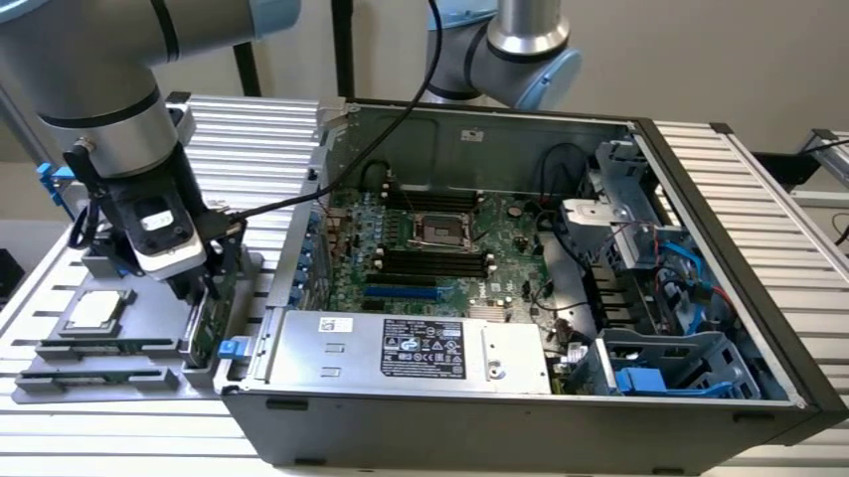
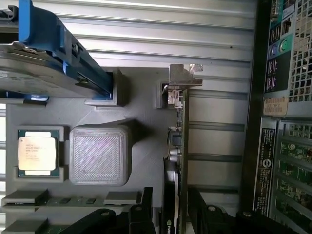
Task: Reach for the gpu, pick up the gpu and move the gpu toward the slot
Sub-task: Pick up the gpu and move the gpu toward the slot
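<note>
The gpu (image 2: 179, 141), a thin green card seen edge-on, stands upright in a grey fixture tray (image 2: 141, 107), its silver bracket (image 2: 184, 80) at the far end. In the exterior view the gpu (image 1: 199, 323) is on the exterior view's left, just outside the open computer case (image 1: 531, 417). My gripper (image 2: 170, 197) is lowered over the card's near end with one black finger on each side, and a narrow gap still shows beside the card. The gripper (image 1: 210, 288) is open. A blue slot (image 1: 398, 294) lies on the motherboard inside the case.
A square silver cpu chip (image 2: 37, 153) and a grey ribbed block (image 2: 100, 155) sit in the tray beside the card. A hard drive in a blue frame (image 2: 48, 63) lies past them. A second arm (image 1: 524, 50) stands behind the case. A power supply (image 1: 412, 348) fills the case's front.
</note>
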`<state>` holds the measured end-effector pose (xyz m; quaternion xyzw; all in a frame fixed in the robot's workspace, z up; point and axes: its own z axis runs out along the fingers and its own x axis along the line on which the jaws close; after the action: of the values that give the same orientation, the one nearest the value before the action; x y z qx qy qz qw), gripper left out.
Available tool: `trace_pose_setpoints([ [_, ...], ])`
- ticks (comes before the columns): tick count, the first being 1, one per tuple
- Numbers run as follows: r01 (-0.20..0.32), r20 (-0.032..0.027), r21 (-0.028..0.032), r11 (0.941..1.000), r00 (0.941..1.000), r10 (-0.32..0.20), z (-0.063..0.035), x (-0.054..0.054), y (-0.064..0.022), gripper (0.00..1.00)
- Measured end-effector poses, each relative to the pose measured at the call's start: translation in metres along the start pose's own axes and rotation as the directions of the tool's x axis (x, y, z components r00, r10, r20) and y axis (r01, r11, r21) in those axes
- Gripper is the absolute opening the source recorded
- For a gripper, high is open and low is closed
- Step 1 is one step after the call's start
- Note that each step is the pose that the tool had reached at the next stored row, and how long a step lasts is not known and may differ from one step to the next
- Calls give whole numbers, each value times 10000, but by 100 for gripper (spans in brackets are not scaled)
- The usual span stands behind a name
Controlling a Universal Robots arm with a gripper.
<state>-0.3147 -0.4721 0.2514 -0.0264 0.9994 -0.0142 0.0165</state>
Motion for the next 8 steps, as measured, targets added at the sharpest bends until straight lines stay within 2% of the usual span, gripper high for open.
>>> trace_pose_setpoints([
  [3,52,65,2,10000,10000,-52,18,0,14,42],
  [8,148,124,1,9999,9998,-148,42,4,33,42],
])
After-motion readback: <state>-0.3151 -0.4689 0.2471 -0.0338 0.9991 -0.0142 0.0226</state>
